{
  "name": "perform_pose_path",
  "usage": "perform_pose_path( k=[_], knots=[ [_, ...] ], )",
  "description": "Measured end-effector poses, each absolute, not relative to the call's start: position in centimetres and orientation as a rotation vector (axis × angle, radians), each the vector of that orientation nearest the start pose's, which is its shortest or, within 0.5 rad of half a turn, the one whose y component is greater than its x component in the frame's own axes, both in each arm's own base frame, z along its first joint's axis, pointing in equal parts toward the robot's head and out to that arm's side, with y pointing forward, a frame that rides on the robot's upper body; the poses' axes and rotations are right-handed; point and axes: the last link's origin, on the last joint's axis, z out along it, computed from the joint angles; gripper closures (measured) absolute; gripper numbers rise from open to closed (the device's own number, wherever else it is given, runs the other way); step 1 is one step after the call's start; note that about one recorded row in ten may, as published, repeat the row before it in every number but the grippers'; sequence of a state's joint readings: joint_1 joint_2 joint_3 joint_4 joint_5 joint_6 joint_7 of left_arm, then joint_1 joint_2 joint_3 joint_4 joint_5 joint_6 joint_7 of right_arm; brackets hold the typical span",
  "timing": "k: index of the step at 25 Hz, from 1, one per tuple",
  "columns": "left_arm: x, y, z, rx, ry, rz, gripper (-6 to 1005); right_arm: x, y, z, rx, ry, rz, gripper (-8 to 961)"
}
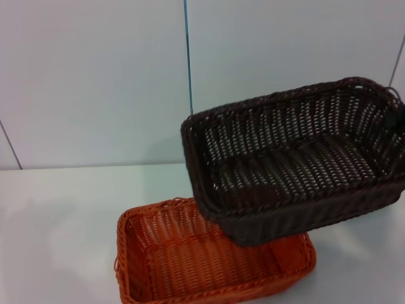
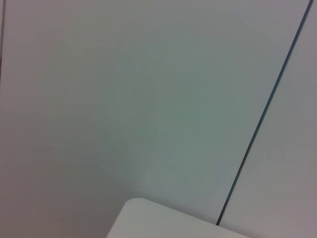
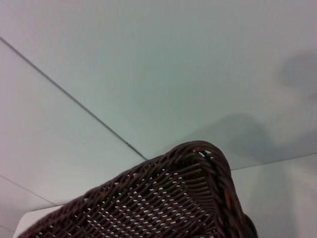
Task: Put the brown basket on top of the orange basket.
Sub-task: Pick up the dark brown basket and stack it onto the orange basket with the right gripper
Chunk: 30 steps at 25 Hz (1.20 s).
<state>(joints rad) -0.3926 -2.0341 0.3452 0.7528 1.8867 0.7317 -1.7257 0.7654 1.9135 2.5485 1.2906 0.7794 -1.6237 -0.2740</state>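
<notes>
1. The brown basket [image 1: 297, 161] hung tilted in the air, above and overlapping the right far part of the orange basket [image 1: 209, 259].
2. The orange basket sat on the white table [image 1: 57, 215], near its front edge.
3. My right gripper was at the brown basket's right end, barely in view; its fingers were closed on the rim.
4. My left gripper was out of sight.
</notes>
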Motion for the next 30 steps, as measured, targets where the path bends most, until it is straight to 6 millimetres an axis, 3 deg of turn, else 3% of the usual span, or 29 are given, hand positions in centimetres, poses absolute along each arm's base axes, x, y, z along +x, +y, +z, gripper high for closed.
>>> perform_pose_path(
  k=[12,30],
  knots=[
    [-42.6,33.9,14.9,-1.355,-1.186,-0.517,498,18.0,42.0,14.1,2.088,2.793,0.822,766],
    [-42.9,33.8,15.0,-1.338,-1.18,-0.49,498,19.4,42.1,8.6,2.103,2.811,0.796,764]
  ],
)
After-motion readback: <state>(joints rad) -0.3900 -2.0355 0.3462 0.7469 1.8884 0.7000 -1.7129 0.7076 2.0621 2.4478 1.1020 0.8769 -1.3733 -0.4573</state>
